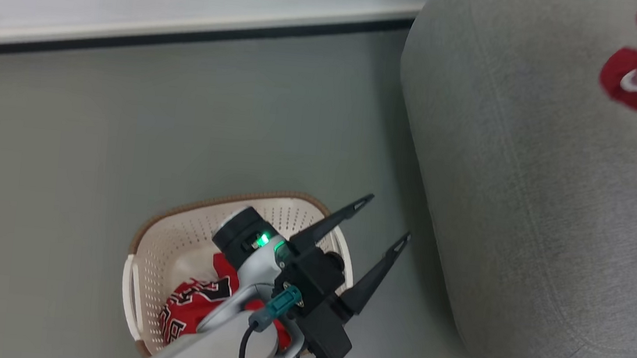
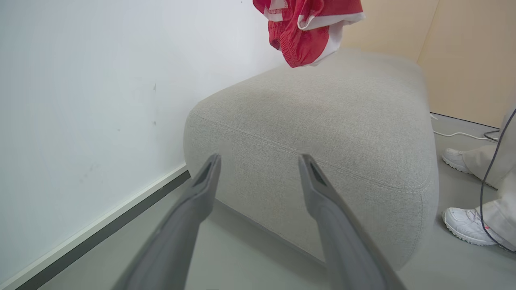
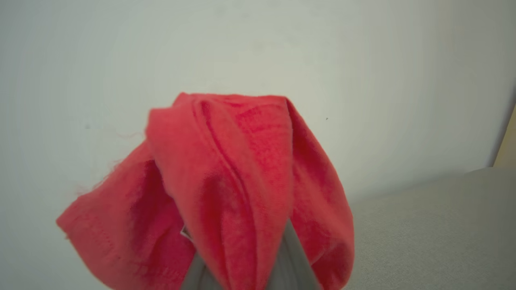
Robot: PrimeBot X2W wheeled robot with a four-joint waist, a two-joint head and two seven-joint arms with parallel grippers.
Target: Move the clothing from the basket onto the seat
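Pinches a soft, probably light red jersey (image 3: 242,181) by a bunched fold in the closed right gripper (image 3: 246,262) above the seat (image 1: 527,193), holds the left gripper (image 1: 385,217) wide open, empty, by the basket (image 1: 223,200) with more clothing (image 1: 192,304) inside.

This is looking like a bare test room staged as a living space. A grey sofa (image 2: 322,121) is sitting by a plain white wall (image 2: 80,80) on a smooth grey floor (image 1: 125,125). In the left wrist view, beige partition panels (image 2: 463,52) are standing at two o'clock, and a cable (image 2: 459,135) is trailing at three o'clock near a person's white shoes (image 2: 467,229).
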